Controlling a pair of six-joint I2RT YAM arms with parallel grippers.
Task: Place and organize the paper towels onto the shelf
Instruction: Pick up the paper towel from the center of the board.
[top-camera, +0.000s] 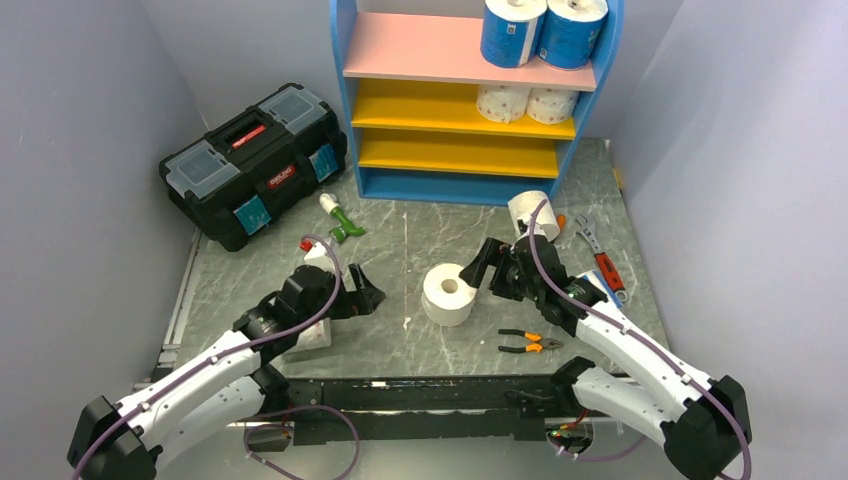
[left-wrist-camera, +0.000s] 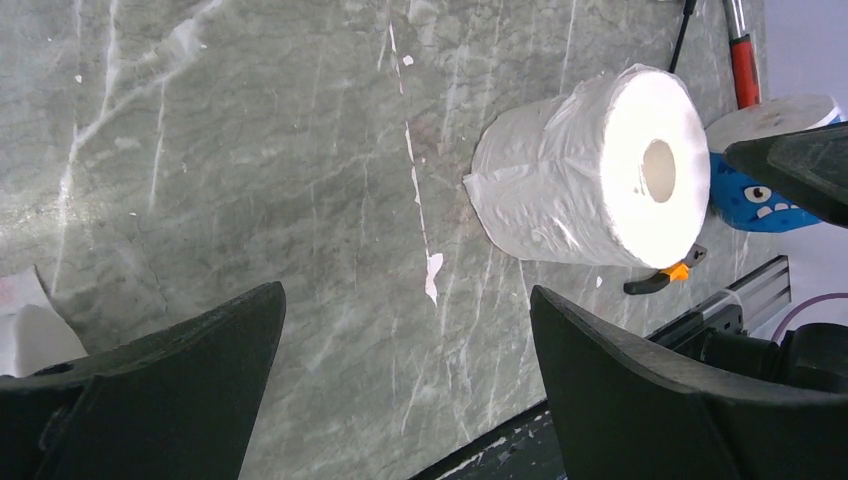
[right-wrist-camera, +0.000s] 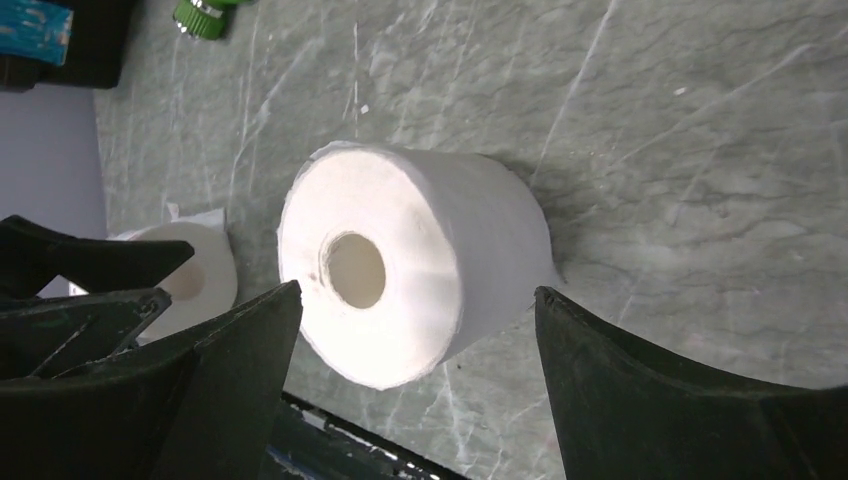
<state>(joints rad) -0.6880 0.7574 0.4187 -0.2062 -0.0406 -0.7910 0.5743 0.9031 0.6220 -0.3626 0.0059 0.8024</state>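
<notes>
**Mia:** Where is the white roll?

**Ben:** The white roll (top-camera: 448, 293) stands on its end in the middle of the table (top-camera: 420, 225), with its hole facing up. It is not on the shelf (top-camera: 345, 90).

**Mia:** Is anything holding it?

**Ben:** No. The right gripper (top-camera: 483, 268) is just beside it, on its right. Its jaws are wide apart. From the right wrist the roll sits in front of the gap and nothing pinches it.

**Mia:** And the left gripper?

**Ben:** The left gripper (top-camera: 365, 297) is on the other side, near the roll but apart from it. Its jaws are as wide as can be, and there is only bare table between them.

**Mia:** What is on the shelf?

**Ben:** Two blue rolls (top-camera: 513, 30) stand side by side on the pink board, at the right end. Two dotted rolls (top-camera: 503, 101) sit under them on the top yellow board. The low yellow board has no rolls.

**Mia:** Are there more rolls on the table?

**Ben:** Yes. One roll (top-camera: 530, 212) lies by the foot of the shelf, behind the right arm. (Another white one peeks out under the left arm, but most of it is hidden.)

**Mia:** What else is around?

**Ben:** A black toolbox (top-camera: 255, 165) is far left, pliers (top-camera: 528, 342) lie near the right arm, and a wrench (top-camera: 590, 232) is at the right side.
</notes>
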